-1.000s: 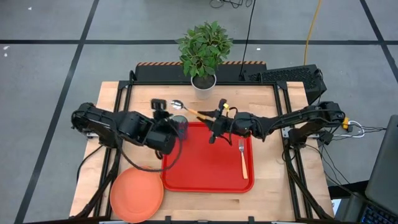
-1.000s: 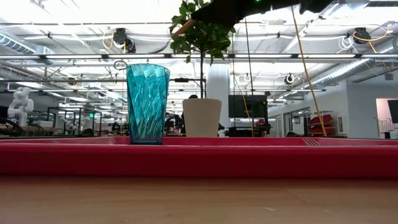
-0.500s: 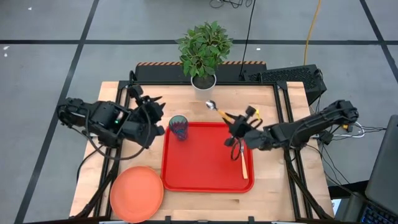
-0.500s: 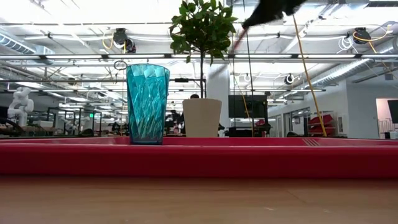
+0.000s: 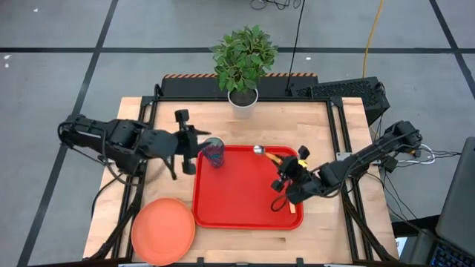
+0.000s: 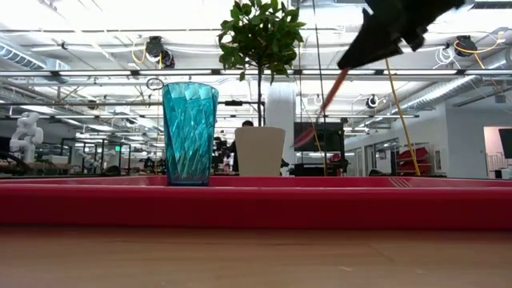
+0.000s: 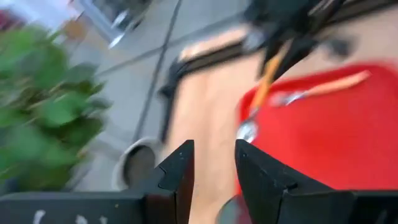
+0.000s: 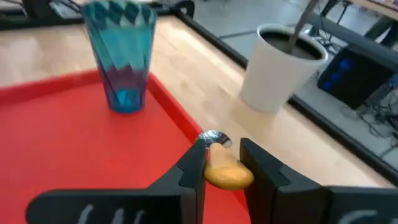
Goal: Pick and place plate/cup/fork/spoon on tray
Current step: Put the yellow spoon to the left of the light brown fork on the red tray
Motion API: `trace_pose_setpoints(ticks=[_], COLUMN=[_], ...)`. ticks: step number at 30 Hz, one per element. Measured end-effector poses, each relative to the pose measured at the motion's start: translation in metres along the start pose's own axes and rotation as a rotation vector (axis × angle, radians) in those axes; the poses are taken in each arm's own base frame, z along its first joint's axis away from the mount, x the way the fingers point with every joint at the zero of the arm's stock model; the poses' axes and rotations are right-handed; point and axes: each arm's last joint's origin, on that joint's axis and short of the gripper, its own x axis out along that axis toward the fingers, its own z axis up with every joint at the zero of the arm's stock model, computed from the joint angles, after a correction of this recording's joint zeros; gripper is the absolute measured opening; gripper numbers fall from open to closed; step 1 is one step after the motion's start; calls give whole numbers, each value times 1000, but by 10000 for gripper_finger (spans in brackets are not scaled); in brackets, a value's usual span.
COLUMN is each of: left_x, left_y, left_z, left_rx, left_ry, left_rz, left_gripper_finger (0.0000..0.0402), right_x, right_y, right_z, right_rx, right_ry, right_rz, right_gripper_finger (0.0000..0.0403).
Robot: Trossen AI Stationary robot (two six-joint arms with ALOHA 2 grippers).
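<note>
The red tray (image 5: 223,215) lies mid-table. The teal cup (image 5: 214,152) stands upright in its far left corner, also in the low view (image 6: 190,132). My left gripper (image 5: 194,147) hovers open just left of the cup, with nothing between its fingers (image 7: 177,177). My right gripper (image 5: 284,170) is over the tray's right part, shut on the spoon (image 5: 266,153). The fork (image 5: 292,206) lies on the tray under that gripper, mostly hidden. The orange plate (image 5: 163,231) lies flat on the table at the near left. My right gripper pinches the spoon's orange handle near its free end (image 8: 227,175) between its two fingers. They come slanting down from the table's right side, and the spoon runs on ahead of them. The silver bowl (image 8: 213,138) points far-left and lower than the handle (image 6: 332,88), over the tray's far edge.
A white pot (image 5: 243,100) with a green plant stands at the table's far edge, behind the tray. A black device (image 5: 349,93) sits beyond the far right corner. The tray's middle (image 5: 237,193) is bare red.
My right gripper has carried the spoon from beyond the tray's far edge toward the right and near side, over the tray, sinking and rolling, so the bowl now hangs lower. My left gripper has risen a little beside the cup and tipped up; the cup stays standing.
</note>
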Motion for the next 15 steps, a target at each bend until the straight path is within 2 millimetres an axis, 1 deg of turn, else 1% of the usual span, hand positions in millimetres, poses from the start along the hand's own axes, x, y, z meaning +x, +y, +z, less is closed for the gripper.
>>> trace_pose_setpoints(ticks=[2,6,11,15], left_x=[-4,-10,0,12], left_y=[2,1,-14,-28], left_z=[-10,-32,-66,-88], left_rx=[-29,-78,-150,-197], left_ry=[-107,-306,-449,-562], left_rz=[-61,-151,-166,-152], left_gripper_finger=[120,120,120,120], right_x=[-2,-6,-10,-13], right_y=[0,-3,-8,-8], right_z=[-4,-14,-24,-28], right_rx=[28,73,148,210], right_ry=[19,122,267,346], right_rz=[-3,21,29,44], right_gripper_finger=[57,57,57,57])
